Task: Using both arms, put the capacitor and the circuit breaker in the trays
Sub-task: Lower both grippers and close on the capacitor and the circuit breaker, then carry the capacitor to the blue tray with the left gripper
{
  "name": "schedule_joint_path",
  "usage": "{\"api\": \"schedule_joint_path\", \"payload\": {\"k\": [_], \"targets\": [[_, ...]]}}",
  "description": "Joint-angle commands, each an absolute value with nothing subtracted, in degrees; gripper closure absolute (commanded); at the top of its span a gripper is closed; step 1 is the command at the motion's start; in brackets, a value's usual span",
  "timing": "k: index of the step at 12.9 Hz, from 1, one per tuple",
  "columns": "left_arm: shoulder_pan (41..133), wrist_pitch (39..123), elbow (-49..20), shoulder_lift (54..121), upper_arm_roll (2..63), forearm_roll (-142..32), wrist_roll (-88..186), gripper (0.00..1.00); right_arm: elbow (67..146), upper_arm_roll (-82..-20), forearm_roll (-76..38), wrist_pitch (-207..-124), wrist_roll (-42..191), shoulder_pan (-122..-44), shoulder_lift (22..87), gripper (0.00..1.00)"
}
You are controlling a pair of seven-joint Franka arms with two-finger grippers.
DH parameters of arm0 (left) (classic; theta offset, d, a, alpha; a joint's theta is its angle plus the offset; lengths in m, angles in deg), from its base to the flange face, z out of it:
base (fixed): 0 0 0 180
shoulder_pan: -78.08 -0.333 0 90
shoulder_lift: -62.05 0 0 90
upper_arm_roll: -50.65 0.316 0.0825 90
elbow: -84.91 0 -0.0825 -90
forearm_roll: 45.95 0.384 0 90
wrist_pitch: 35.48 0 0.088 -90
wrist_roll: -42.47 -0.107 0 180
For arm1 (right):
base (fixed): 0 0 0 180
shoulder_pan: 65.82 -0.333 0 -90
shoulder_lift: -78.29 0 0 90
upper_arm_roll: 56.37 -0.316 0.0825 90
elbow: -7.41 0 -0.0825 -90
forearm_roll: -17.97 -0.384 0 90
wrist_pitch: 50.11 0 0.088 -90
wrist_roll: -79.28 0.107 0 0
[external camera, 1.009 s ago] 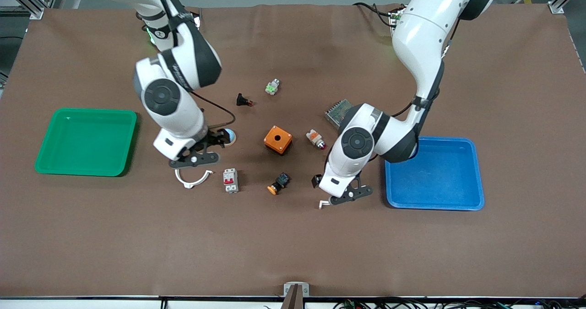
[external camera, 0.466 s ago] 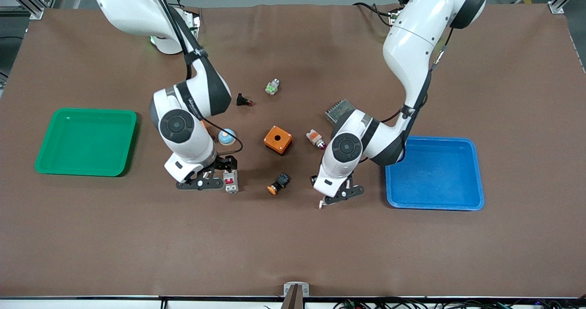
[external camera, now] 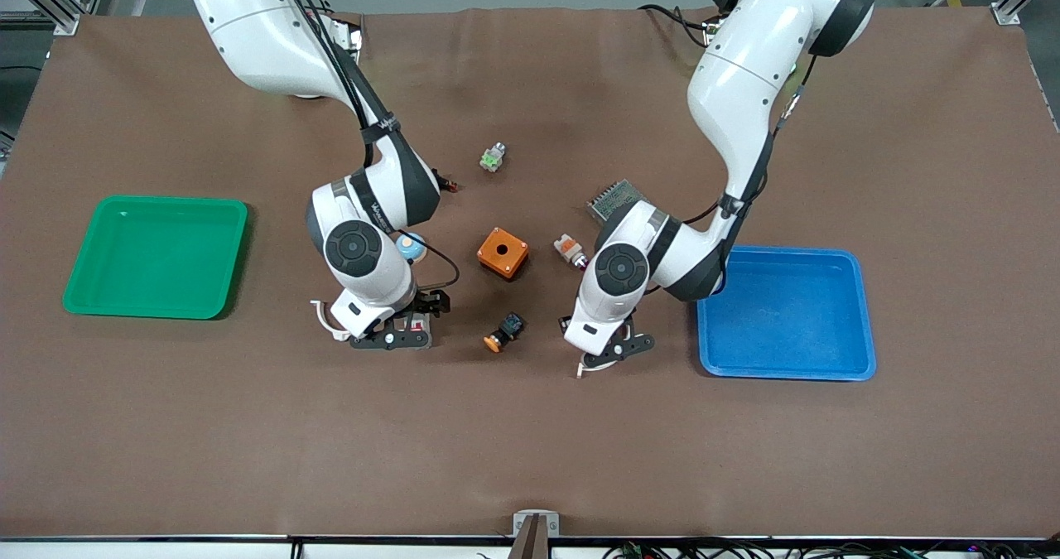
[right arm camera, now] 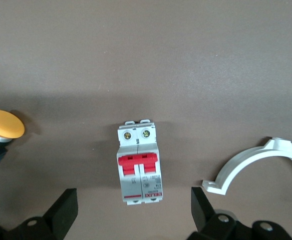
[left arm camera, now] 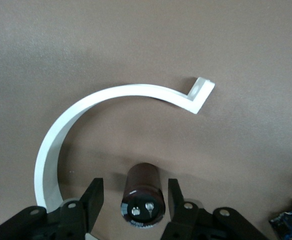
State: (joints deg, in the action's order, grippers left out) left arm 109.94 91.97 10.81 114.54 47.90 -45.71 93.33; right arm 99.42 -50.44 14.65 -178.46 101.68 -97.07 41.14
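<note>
matt brown table cover (external camera: 530, 443), glossy plastic circuit breaker (right arm camera: 139, 163)

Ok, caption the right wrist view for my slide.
Open right gripper poised over the circuit breaker lying on the table.

1. I saw the right gripper (right arm camera: 130, 220) spread wide around the circuit breaker (right arm camera: 139, 163), bare mat between it and each finger.
2. A white clamp (right arm camera: 258, 167) lay just beside one finger.
3. The left gripper (left arm camera: 132, 200) straddled the capacitor (left arm camera: 143, 195), hemmed by a white curved clip (left arm camera: 85, 125).
</note>
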Motion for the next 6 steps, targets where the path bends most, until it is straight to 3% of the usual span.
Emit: {"api": "schedule_joint_path", "payload": {"k": [1, 3, 6], "targets": [[110.52, 92.75, 12.31, 115.66, 48.27, -46.38, 94.15, 0.59, 97.76, -50.39, 13.75, -179.13, 101.7, -95.97, 40.59, 0.0], [110.6, 92.93, 12.31, 115.66, 48.45, -45.77, 92.23, 0.96, 97.76, -50.39, 14.19, -179.66, 101.61, -96.4, 39.72, 0.0], [109.99, 92.58, 12.31, 112.6, 48.89, -45.59, 91.07, 1.0, 97.76, -50.39, 13.67, -179.75, 102.04, -96.84, 37.87, 0.0]]}}
